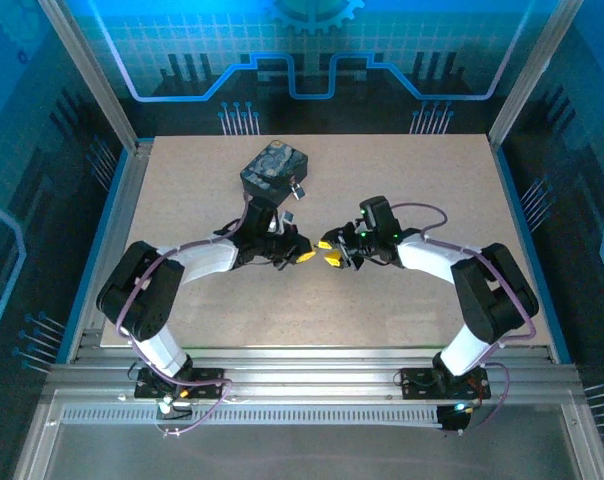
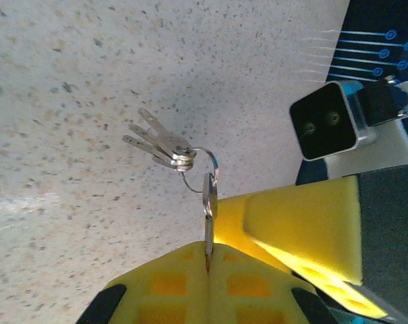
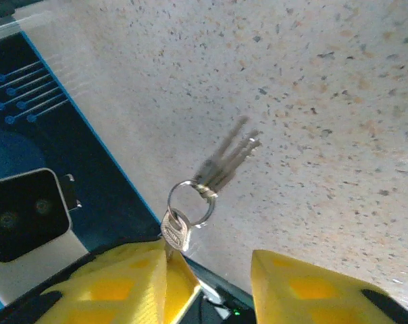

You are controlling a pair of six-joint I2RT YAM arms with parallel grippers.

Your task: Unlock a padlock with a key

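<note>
i see the key [image 2: 209, 206] pinched blade-first between the yellow pads of the left gripper [image 2: 209, 260]. that claw is closed tight on it, with no gap between the fingers. the key's head stands clear of the fingertips and is threaded on a thin key ring [image 2: 202, 167]. a fanned bunch of spare keys [image 2: 155, 142] hangs off the same ring over the speckled table [image 2: 69, 81]. i cannot tell whether the bunch touches the surface.

the right gripper [image 3: 221, 268] sits just beside the held key. its claw is partly open, with a clear gap between its two yellow fingers and nothing in that gap. in its own wrist view the key's head shows right against the edge of one finger, and the blade drops out of sight behind it.

from overhead, the two sets of yellow tips almost meet near the middle of the table, left arm's on the left, right arm's on the right.

the padlock [image 1: 298, 187] is farther back, apart from the key. it sits at the near right corner of the dark blue tin box [image 1: 272, 165], which stands on the far half of the table, a little left of centre. the padlock is too small overhead for me to tell whether its shackle is closed.
</note>
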